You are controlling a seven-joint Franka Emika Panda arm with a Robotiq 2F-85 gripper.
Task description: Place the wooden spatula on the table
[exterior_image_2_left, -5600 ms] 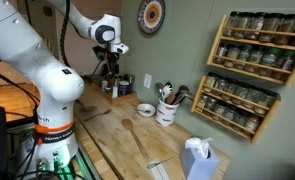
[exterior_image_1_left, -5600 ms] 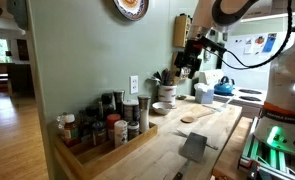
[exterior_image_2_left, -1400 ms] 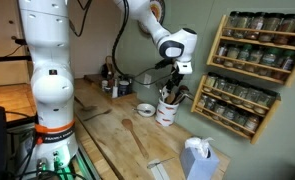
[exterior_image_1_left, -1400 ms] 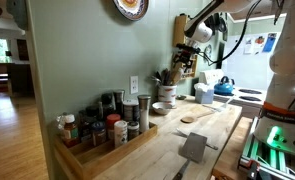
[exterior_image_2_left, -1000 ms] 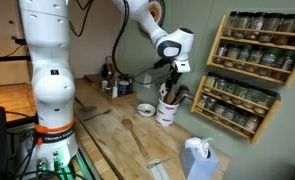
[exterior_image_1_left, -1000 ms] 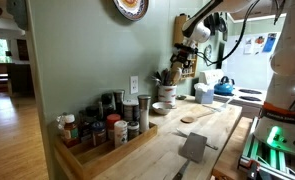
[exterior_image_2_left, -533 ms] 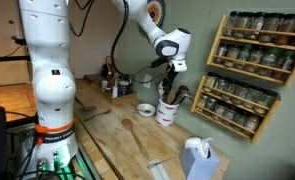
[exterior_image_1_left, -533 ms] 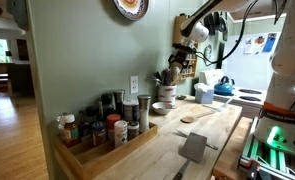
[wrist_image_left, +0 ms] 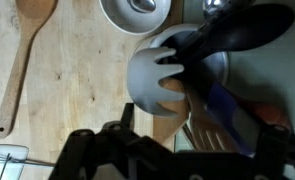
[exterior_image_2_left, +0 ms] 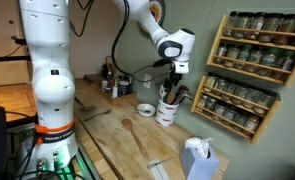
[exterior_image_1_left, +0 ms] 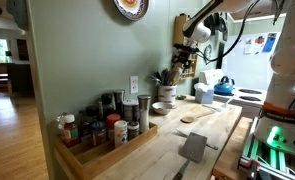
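1. Wrist view, far left: a pale wooden spoon with a rounded head (wrist_image_left: 22, 55) lies flat on the pale butcher-block wooden table (wrist_image_left: 82, 70).
2. Nearer the middle, a small round white bowl (wrist_image_left: 137, 12) sits at the top edge, just beside a white ceramic utensil crock (wrist_image_left: 152, 85).
3. Inside the crock, the long light-tan wooden spatula (wrist_image_left: 202, 132) stands among black plastic utensils (wrist_image_left: 232, 35); it is not on the table.
4. In an exterior view, the black Robotiq gripper (exterior_image_2_left: 173, 85) hangs directly over the crock's mouth. In the wrist view its jaws stand apart with utensils between them. Whether a finger touches any utensil cannot be told.
5. Further right in that exterior view, a wooden wall rack of spice jars (exterior_image_2_left: 252, 70) hangs well apart from the crock.
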